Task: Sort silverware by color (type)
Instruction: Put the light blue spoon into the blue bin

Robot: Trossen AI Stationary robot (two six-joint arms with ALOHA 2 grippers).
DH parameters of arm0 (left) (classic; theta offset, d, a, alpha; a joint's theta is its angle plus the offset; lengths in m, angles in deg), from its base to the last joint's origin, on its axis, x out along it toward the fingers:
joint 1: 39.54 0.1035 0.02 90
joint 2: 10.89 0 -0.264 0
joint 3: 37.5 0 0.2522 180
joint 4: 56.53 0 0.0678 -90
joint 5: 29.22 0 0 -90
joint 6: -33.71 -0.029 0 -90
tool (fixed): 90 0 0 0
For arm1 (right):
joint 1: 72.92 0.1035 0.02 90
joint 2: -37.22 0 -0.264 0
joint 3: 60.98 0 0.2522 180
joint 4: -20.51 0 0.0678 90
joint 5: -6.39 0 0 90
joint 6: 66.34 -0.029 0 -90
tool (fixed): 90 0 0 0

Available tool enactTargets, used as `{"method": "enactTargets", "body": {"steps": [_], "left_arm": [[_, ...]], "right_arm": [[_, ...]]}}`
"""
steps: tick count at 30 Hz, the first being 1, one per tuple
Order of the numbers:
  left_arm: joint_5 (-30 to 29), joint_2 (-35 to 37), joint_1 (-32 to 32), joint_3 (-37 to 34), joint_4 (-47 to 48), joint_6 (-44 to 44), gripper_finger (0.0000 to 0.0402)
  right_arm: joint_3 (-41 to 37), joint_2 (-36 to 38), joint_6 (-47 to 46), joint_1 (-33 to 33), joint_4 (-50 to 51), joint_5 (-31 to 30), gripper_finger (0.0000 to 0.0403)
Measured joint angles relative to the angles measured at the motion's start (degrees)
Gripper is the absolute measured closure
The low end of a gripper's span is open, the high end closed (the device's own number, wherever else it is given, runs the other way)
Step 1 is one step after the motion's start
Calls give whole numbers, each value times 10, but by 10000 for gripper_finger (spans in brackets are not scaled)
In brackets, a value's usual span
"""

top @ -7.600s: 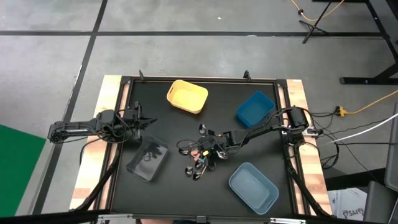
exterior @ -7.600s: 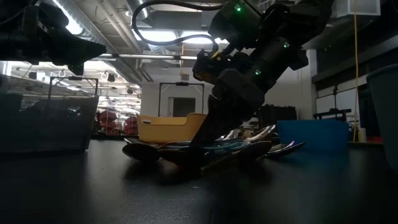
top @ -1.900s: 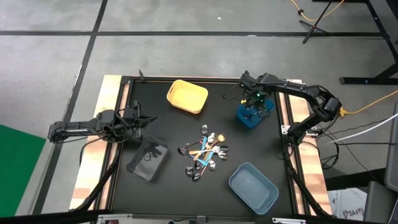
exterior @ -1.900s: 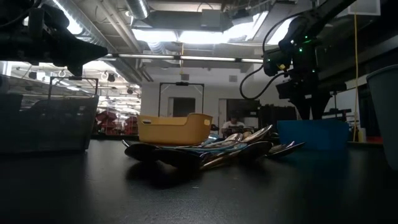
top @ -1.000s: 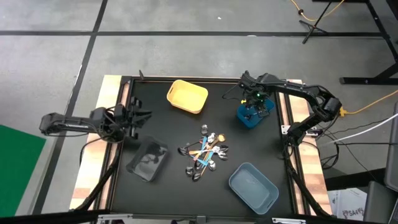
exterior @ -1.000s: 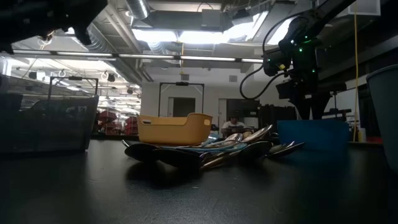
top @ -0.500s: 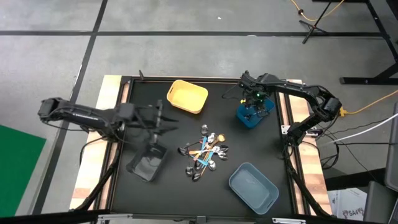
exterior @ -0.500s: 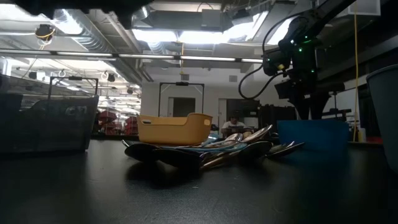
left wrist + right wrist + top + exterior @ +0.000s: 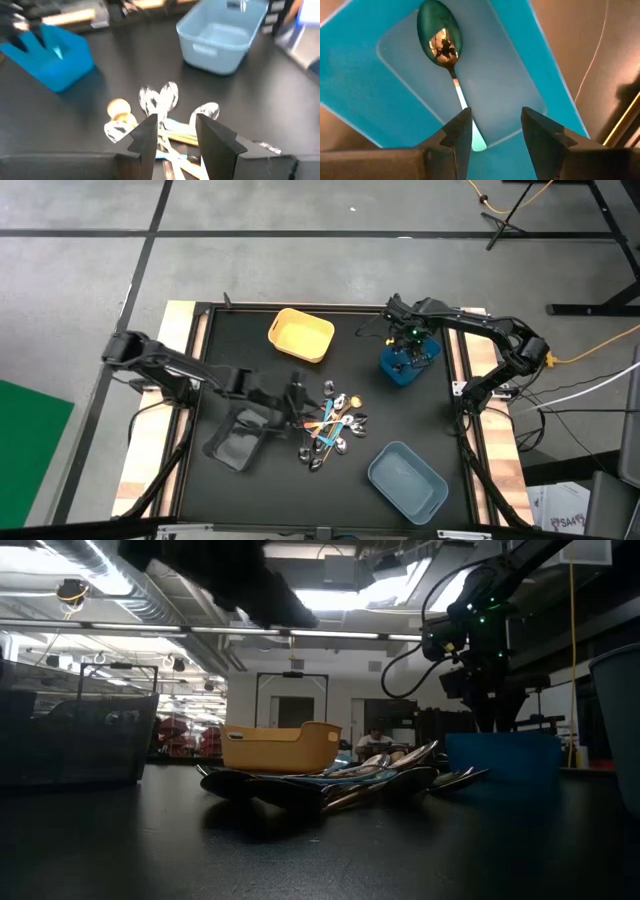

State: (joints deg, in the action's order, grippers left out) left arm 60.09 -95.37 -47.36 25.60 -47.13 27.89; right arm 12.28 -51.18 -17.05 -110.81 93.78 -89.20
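Nearest the front edge of the bench [image 9: 200, 480] stands the pale grey-blue bin [image 9: 407, 479], with nothing seen in it. Beside the bench's left side sits the clear bin [image 9: 234, 437]. At centre lies the pile of silverware [image 9: 330, 425]: silver, gold and light-blue-handled pieces overlapping on the dark surface. The left pincer [image 9: 298, 396] reaches in over the pile's left edge; its fingers [image 9: 145, 137] stand narrowly apart and hold nothing. Farther back, the right pincer [image 9: 492, 131] hangs directly above the blue bin [image 9: 408, 355], fingers parted and empty. A single spoon [image 9: 441, 47] with a light-blue handle lies on that bin's floor. The yellow bin [image 9: 300, 334] stands at the far side.
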Motion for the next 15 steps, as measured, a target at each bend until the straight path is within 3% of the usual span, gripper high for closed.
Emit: {"method": "enactTargets", "body": {"steps": [8, 15], "left_arm": [[0, -99, -11, 49, 90, -9, 274], [4, -154, -17, 50, 99, -12, 274]], "right_arm": [[0, 0, 0, 0, -1, 7, 242], [0, 0, 0, 0, -1, 7, 242]]}}
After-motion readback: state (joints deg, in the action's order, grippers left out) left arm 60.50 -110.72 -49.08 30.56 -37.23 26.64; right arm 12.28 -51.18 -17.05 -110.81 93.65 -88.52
